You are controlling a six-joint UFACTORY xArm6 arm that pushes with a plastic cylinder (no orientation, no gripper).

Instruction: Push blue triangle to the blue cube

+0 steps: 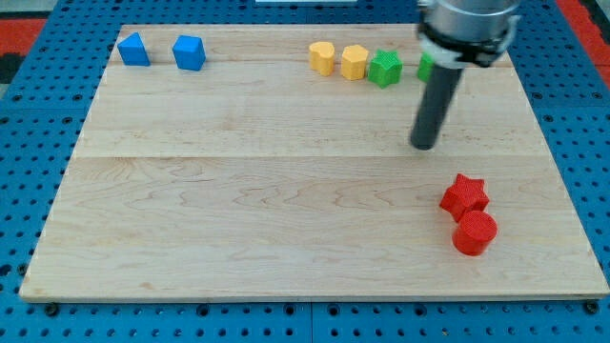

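Camera view: blue triangle (133,50) — apex toward the view's top — sits near blue cube (189,52), apart. My tip (423,145), a bare rod without jaws, stands far right.

Green block (425,67) half behind rod (436,105)

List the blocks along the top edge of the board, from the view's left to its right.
blue triangle → blue cube → yellow heart → yellow hexagon → green star → a green block, half hidden behind the arm.
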